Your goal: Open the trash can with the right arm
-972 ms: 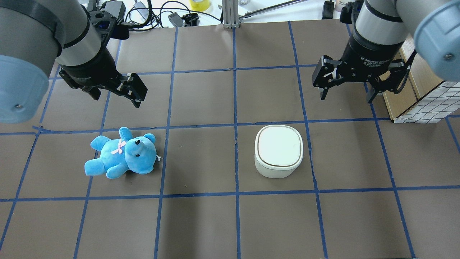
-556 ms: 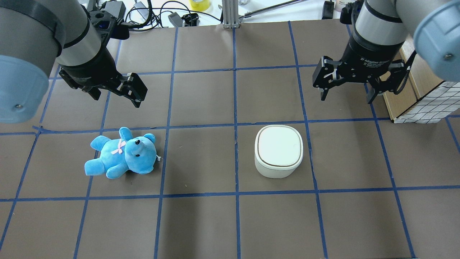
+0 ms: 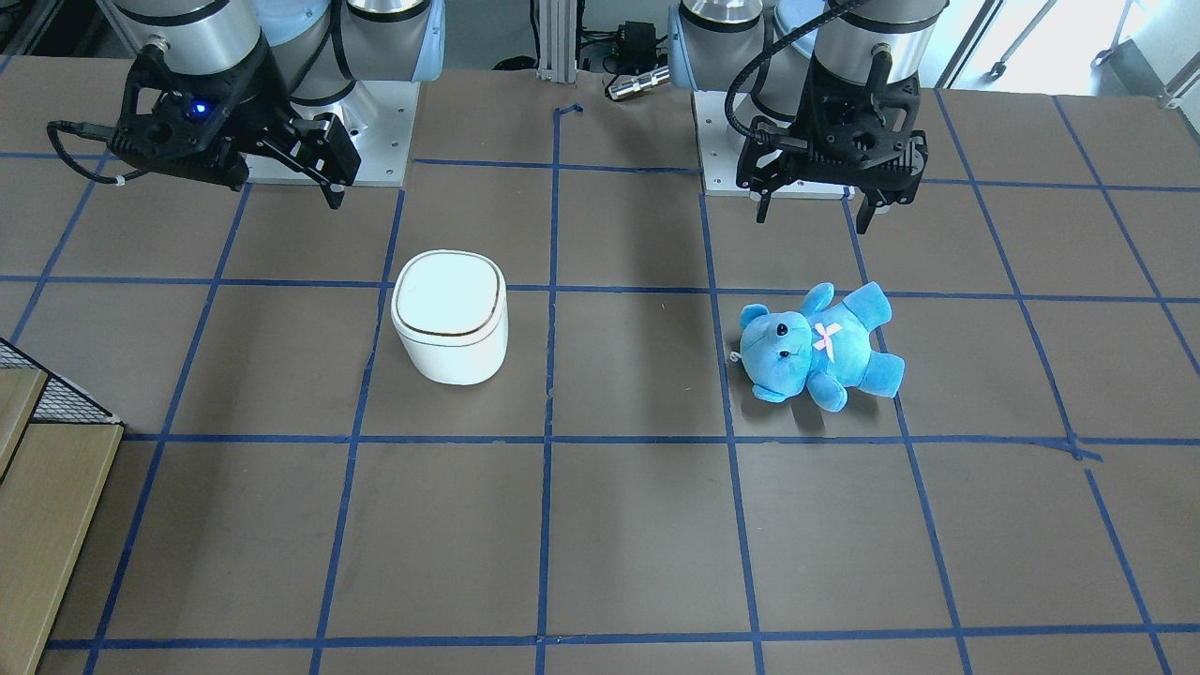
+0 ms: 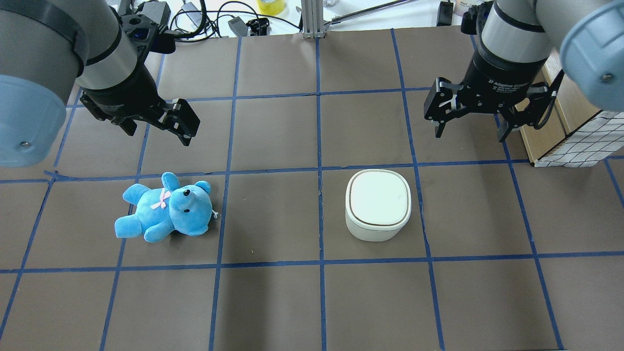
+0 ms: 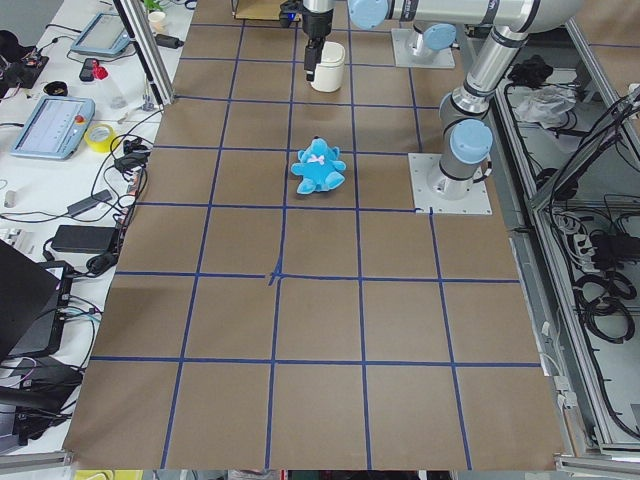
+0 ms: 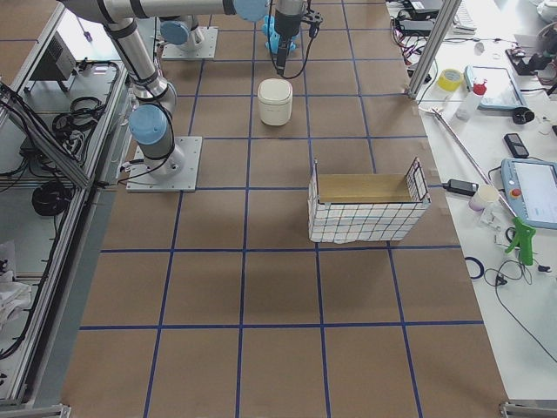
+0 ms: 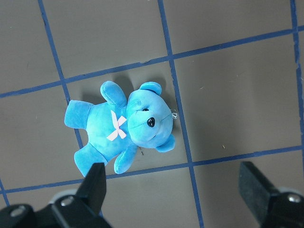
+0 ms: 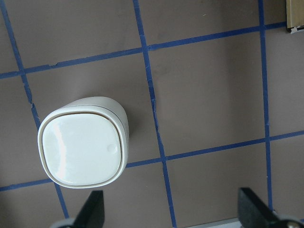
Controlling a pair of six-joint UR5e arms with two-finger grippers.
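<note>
The white trash can (image 4: pixel 378 204) stands right of the table's middle with its lid shut; it also shows in the front view (image 3: pixel 450 314) and the right wrist view (image 8: pixel 83 147). My right gripper (image 4: pixel 470 132) is open and empty. It hovers above the table beyond the can and a little to its right, apart from it, with both fingertips (image 8: pixel 92 209) at the wrist view's bottom edge. My left gripper (image 4: pixel 158 129) is open and empty, hovering beyond the blue teddy (image 4: pixel 165 208), which lies on its back and shows left of the middle in the left wrist view (image 7: pixel 121 126).
A wire-mesh basket with a wooden box (image 4: pixel 575 141) sits on the table's right part, close beside the right gripper. Cables and a yellow tape roll (image 4: pixel 271 6) lie beyond the far edge. Blue tape lines grid the brown table (image 4: pixel 273 302).
The right gripper has shifted very slightly; the can, the teddy and the left arm have not moved.
</note>
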